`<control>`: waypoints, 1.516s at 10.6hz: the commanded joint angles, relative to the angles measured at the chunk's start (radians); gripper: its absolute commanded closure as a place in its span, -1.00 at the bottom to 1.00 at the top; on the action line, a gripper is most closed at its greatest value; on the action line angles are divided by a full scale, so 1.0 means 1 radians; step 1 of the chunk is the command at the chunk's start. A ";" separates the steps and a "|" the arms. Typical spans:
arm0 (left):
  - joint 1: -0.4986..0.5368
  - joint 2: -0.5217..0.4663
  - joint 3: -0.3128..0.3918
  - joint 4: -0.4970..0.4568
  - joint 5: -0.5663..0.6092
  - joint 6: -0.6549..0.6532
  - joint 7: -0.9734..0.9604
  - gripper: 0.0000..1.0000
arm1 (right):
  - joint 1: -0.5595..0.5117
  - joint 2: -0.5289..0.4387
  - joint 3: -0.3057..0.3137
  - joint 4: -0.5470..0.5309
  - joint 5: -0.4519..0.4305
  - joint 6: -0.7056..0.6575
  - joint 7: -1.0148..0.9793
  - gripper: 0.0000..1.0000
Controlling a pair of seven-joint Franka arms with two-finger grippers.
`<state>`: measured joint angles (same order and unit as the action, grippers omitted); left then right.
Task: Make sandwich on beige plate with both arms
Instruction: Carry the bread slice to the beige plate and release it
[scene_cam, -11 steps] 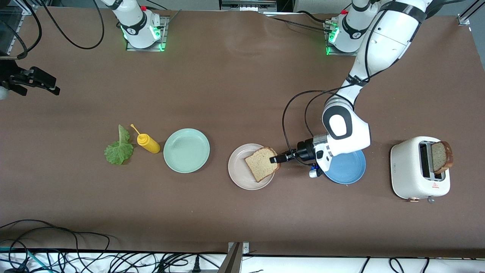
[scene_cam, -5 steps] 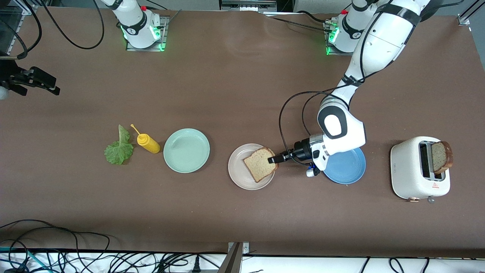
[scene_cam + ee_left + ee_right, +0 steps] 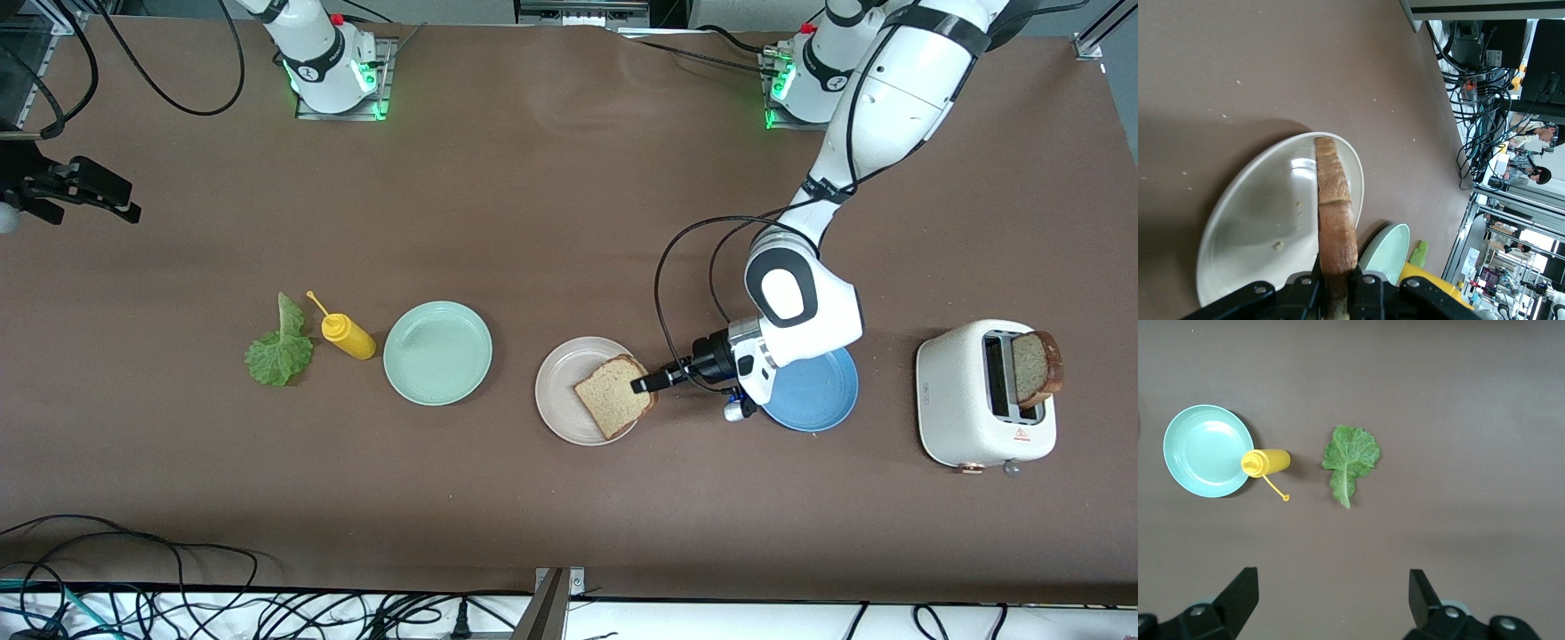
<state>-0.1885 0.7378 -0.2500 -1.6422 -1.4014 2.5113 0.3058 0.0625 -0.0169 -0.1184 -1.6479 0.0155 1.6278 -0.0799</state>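
A tan bread slice [image 3: 612, 397] with a brown crust sits low over the beige plate [image 3: 558, 391]. My left gripper [image 3: 642, 385] is shut on the corner of it that points toward the blue plate. In the left wrist view the bread slice [image 3: 1335, 220] shows edge-on between the fingers [image 3: 1362, 291], over the beige plate [image 3: 1258, 233]. A second slice [image 3: 1035, 366] stands in the toaster [image 3: 967, 400]. The lettuce leaf [image 3: 280, 348] lies flat toward the right arm's end. My right gripper [image 3: 84, 191] waits open, high over that end, with the lettuce leaf [image 3: 1350, 457] below its fingers [image 3: 1241, 597].
A yellow squeeze bottle [image 3: 348, 336] lies between the lettuce and a mint green plate [image 3: 437, 353]. A blue plate [image 3: 813, 396] sits under my left wrist, between the beige plate and the toaster. Cables hang along the table's edge nearest the front camera.
My left gripper has carried the bread slice level over the beige plate, slightly nearer the front camera. The right arm has not moved.
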 commanded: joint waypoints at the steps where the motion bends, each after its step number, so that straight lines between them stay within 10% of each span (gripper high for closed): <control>1: -0.008 0.023 -0.031 0.030 -0.065 0.053 0.019 0.88 | -0.007 0.006 0.003 0.019 0.014 -0.017 0.006 -1.00; 3: -0.012 0.028 -0.031 0.028 -0.065 0.057 0.027 0.55 | -0.007 0.006 0.003 0.019 0.014 -0.017 0.005 -1.00; 5: -0.008 0.035 -0.031 0.019 -0.056 0.067 0.038 -0.99 | -0.007 0.006 0.003 0.019 0.014 -0.017 0.005 -1.00; 16: 0.032 0.008 0.028 0.010 0.030 0.069 0.027 -1.00 | -0.007 0.006 0.003 0.020 0.014 -0.016 0.005 -1.00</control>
<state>-0.1561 0.7576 -0.2324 -1.6358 -1.3941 2.5751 0.3259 0.0626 -0.0169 -0.1184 -1.6479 0.0155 1.6278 -0.0799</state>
